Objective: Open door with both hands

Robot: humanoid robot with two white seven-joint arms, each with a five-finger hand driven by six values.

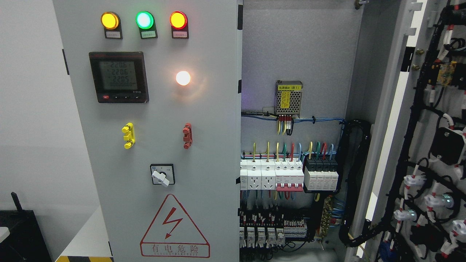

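Two doors: shut left door (153,145) reads "有电危险"; right door (418,145) open, power supply (288,97) labelled "B1". No hand visible.

2 doors (153,145), 4 lamps (144,20).

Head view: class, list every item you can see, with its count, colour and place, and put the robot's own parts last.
Left door: 1, grey, closed, left half.
Indicator lamps: 3, yellow, green, red, door top.
Digital meter: 1, black, below lamps.
White lamp: 1, lit, right of meter.
Handles: 2, yellow and red, mid-door.
Rotary switch: 1, white knob, lower door.
Warning triangle: 1, red, door bottom.
Right door: 1, swung open, wiring inside.
Power supply: 1, metal, cabinet back.
Circuit breakers: two rows, white, below it.
Robot hands: none in view.
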